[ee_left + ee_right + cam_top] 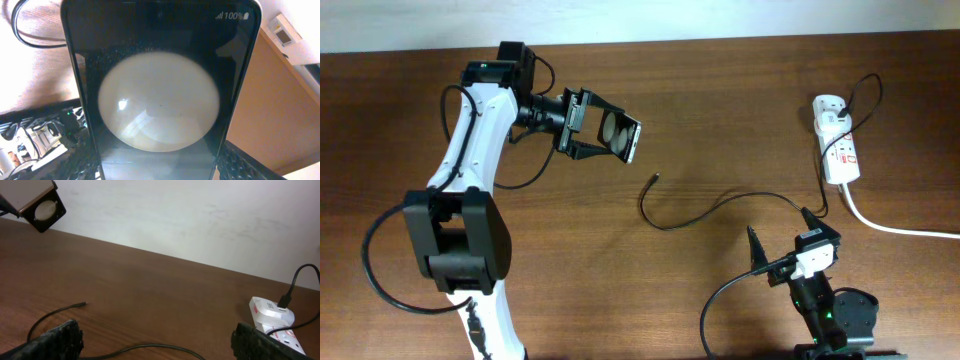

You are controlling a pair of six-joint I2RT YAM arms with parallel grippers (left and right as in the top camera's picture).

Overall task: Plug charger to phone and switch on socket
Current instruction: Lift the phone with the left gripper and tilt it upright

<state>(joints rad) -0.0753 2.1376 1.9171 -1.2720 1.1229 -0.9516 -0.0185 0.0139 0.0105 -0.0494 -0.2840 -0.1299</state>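
Note:
My left gripper (590, 124) is shut on the black phone (620, 134) and holds it lifted above the table at the back left. The phone fills the left wrist view (160, 55), showing a pale round reflection and "100%", with the fingers (160, 172) on either side. The phone also shows in the right wrist view (44, 207). The thin black charger (672, 224) lies loose on the table, its connector tip (654, 178) free, also seen in the right wrist view (80, 304). It runs right to the white socket (837, 140). My right gripper (782, 240) is open and empty, well above the cable (150, 347).
The socket's thick white cord (895, 228) runs off the right edge. A white plug (270, 311) sits in the socket (287, 339) in the right wrist view. A pale wall stands behind the table. The right arm's base (835, 315) is at the front edge.

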